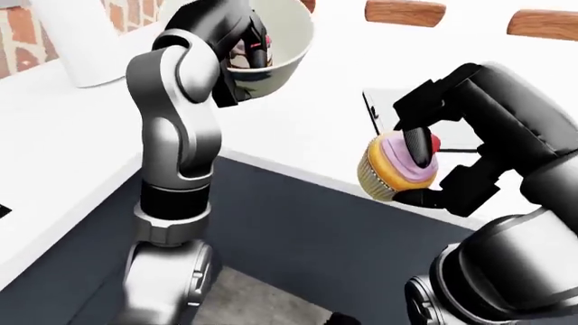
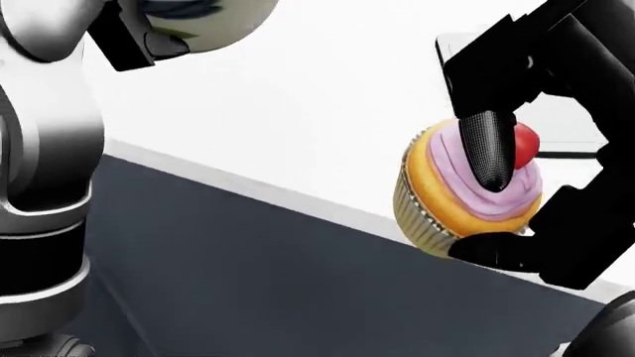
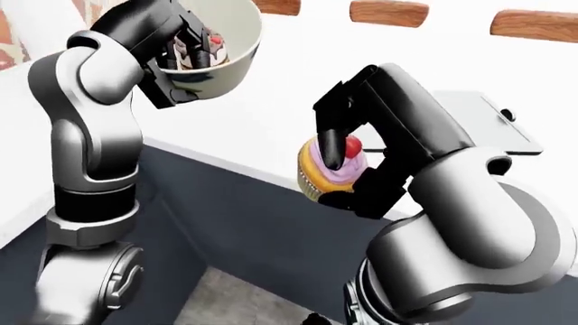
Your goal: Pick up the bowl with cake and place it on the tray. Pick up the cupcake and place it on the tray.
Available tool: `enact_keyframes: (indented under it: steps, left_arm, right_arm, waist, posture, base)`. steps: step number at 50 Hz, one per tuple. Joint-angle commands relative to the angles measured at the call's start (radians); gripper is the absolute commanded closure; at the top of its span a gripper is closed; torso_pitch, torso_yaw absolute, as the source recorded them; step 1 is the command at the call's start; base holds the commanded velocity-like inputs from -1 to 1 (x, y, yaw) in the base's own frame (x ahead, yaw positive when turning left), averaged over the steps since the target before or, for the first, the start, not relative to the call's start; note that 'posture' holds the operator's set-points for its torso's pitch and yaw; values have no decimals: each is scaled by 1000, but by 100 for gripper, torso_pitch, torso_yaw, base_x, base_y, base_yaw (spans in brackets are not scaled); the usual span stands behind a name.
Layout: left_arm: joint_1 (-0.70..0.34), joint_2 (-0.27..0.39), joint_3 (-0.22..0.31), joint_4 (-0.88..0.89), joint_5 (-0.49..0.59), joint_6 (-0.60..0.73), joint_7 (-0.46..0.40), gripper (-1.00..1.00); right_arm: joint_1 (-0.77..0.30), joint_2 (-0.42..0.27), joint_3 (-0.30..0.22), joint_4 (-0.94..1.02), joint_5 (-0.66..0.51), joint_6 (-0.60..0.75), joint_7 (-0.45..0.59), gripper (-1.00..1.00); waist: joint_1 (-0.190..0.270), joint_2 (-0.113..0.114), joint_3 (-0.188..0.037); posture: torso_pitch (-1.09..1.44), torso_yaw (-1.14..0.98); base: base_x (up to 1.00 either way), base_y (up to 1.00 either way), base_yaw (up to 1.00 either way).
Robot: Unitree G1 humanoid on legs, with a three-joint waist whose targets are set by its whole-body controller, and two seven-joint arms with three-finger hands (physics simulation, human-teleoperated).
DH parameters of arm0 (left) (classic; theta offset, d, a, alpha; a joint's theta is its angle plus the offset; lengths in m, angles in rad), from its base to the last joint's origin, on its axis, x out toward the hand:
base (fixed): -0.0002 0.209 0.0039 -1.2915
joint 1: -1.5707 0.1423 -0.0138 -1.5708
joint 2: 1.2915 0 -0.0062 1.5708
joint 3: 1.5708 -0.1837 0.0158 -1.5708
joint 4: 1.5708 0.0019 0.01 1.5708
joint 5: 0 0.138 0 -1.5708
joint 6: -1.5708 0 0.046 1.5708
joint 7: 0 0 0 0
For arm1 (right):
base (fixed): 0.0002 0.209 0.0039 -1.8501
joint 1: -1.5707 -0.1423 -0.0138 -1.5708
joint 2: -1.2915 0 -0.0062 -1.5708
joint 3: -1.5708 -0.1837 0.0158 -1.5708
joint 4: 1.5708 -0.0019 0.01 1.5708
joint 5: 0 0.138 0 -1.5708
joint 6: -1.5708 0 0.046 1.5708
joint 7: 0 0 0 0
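Observation:
My right hand (image 2: 496, 216) is shut on the cupcake (image 2: 447, 201), which has a yellow base, pink frosting and a red cherry. One black finger lies across the frosting and another sits under the base. The cupcake hangs tilted over the counter's edge. At the top of the right-eye view my left hand (image 3: 185, 47) is shut on the rim of the cream bowl (image 3: 233, 37), held up and tipped, with a piece of cake (image 3: 200, 46) inside. The flat grey tray (image 3: 492, 122) lies on the white counter behind my right arm, partly hidden.
The white counter (image 1: 298, 128) runs diagonally, with a dark cabinet face (image 1: 298, 223) below its edge. Brown wooden pieces (image 1: 404, 10) line the top of the left-eye view. A white cylinder (image 1: 76, 40) and a brick wall (image 1: 18, 34) stand at the top left.

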Motion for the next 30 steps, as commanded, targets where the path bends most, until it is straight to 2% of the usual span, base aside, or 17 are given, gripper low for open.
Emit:
enact_keyframes:
  steps: [1,5,12,15,18,20,21,22,23,24,25,26,28,29,30]
  left_arm:
    - [-62,10,17,-71,13,-19,65,100]
    - [-56,8,16,-68,13,-21,70,100]
    - [-59,11,18,-57,9,-28,76,100]
    - [-62,11,18,-54,8,-28,77,100]
    - [-66,12,18,-55,9,-26,74,100]
    - [-67,13,18,-61,11,-23,67,100]
    - [-69,14,19,-60,9,-24,68,100]
    - [-70,16,21,-57,8,-25,71,100]
    - [-70,17,21,-59,8,-24,69,100]
    - [-70,18,22,-61,8,-23,68,100]
    - [-71,19,22,-63,8,-22,66,100]
    - [-72,20,22,-65,8,-21,64,100]
    - [-77,23,24,-66,7,-20,60,100]
    - [-79,25,25,-68,6,-18,57,100]
    - [-79,27,26,-70,6,-18,56,100]
  right_arm:
    - [-24,-6,-6,-14,-4,-7,-29,100]
    - [-14,-5,-6,-13,7,-10,-43,100]
    - [-11,-5,-4,-7,9,-11,-52,100]
    - [-4,-6,-6,-8,14,-11,-54,100]
    - [-11,-9,-8,-10,11,-8,-49,100]
    - [-7,-10,-9,-13,10,-6,-47,100]
    - [-4,-10,-8,-14,10,-6,-46,100]
    - [-5,-11,-8,-14,9,-6,-45,100]
    - [-11,-12,-7,-16,2,-5,-36,100]
    - [-12,-12,-6,-17,-1,-5,-32,100]
    - [-15,-13,-7,-17,-4,-5,-28,100]
    - [-19,-13,-9,-18,-6,-4,-24,100]
    - [-28,-13,-10,-18,-19,1,-10,100]
    - [-31,-15,-14,-14,-23,2,-13,100]
    - [-32,-18,-17,-12,-23,2,-16,100]
  waist:
    - [-2,1,-34]
    - [14,-33,-23]
    - [34,-76,-21]
    - [32,-67,-20]
    - [30,-79,-22]
    - [30,-101,-24]
    - [30,-122,-29]
    - [30,-161,-43]
    - [23,-146,-48]
    - [30,-181,-35]
    - [24,-184,-13]
    - [13,-184,-5]
    - [21,-175,-3]
    - [25,-180,-12]
    - [28,-152,-11]
  posture:
    - [0,0]
    - [0,0]
    - [0,0]
    - [0,0]
    - [0,0]
    - [0,0]
    - [0,0]
    - [0,0]
    - [0,0]
    - [0,0]
    - [0,0]
    - [0,0]
    - [0,0]
    - [0,0]
    - [0,0]
  base:
    - [0,-45,0]
    - [0,-45,0]
    - [0,-47,0]
    - [0,-74,0]
    - [0,-80,0]
    - [0,-80,0]
    - [0,-80,0]
    - [0,-70,0]
    - [0,-23,0]
    - [0,-10,0]
    - [0,0,0]
    - [0,0,0]
    - [0,0,0]
    - [0,-42,0]
    - [0,-58,0]
